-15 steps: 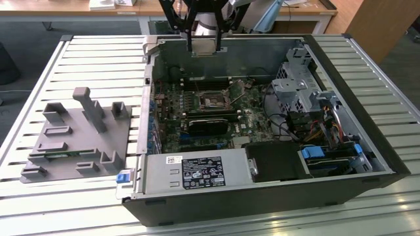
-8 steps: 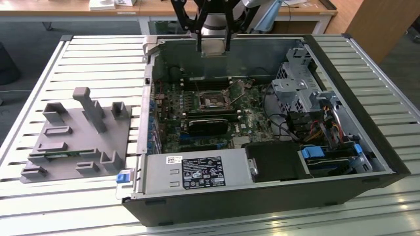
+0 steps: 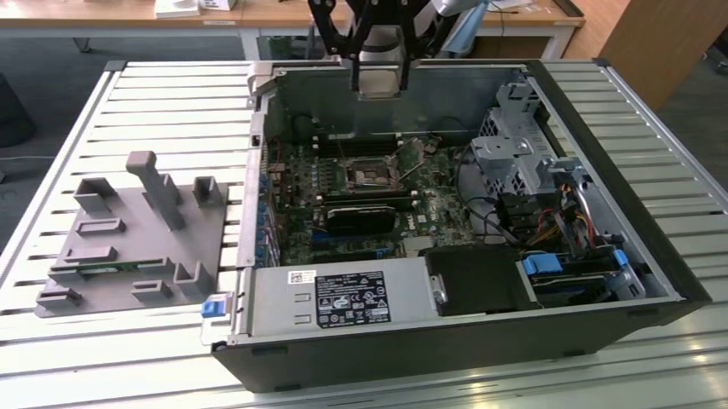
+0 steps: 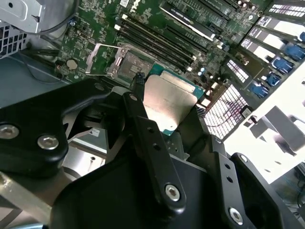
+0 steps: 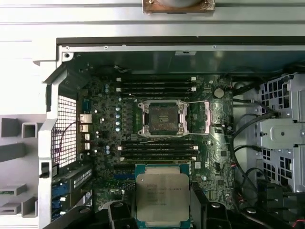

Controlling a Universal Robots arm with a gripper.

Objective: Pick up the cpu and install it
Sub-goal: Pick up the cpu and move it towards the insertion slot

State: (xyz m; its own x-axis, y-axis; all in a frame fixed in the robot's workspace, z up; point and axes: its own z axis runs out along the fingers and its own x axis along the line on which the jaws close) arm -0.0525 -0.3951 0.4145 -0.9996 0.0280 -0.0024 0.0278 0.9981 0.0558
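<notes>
Silvery cpu, edges clamped by the hand, hangs clear above the open socket.

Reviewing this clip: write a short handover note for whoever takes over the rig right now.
Gripper: shut on the cpu, held by its edges above the open computer case.
Socket on the motherboard: open, no chip in it.
Done: cpu picked up and brought over the case.
Left: cpu not yet seated in the socket.

Both wrist views down onto motherboard
</notes>
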